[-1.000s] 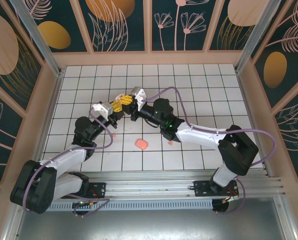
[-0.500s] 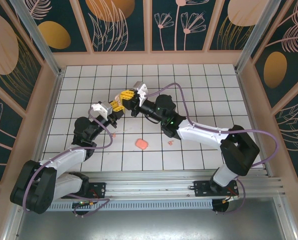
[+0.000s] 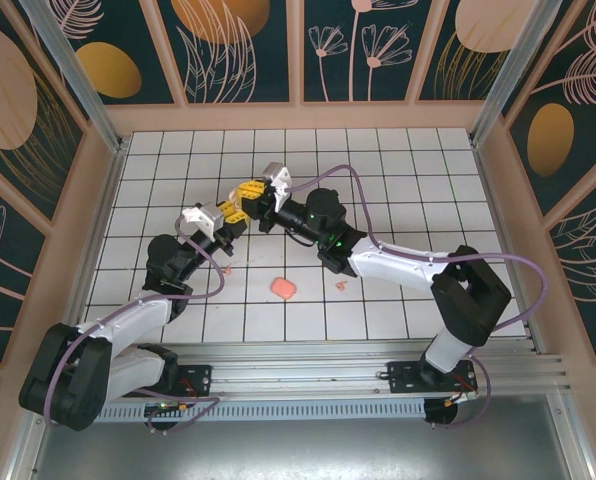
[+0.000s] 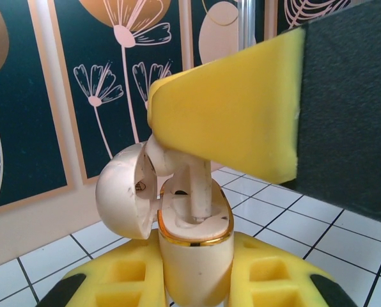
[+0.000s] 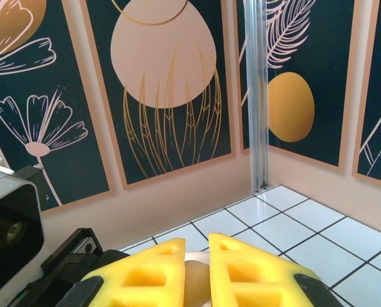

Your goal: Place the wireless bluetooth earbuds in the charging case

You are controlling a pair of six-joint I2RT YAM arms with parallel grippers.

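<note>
Left tool [image 4: 194, 286] clenched on open charging case [image 4: 194, 252], right tool [image 5: 197, 276] pinching earbud [image 4: 200, 185] by its head at the case's 12 o'clock; likely light, slick, stem fragile

No legible text, number, label or brand anywhere. Wall panels [image 5: 158, 83]: plant motifs only. Table [image 3: 398, 170]: plain grid lines.

Bright, even overhead light; soft shadows.
</note>
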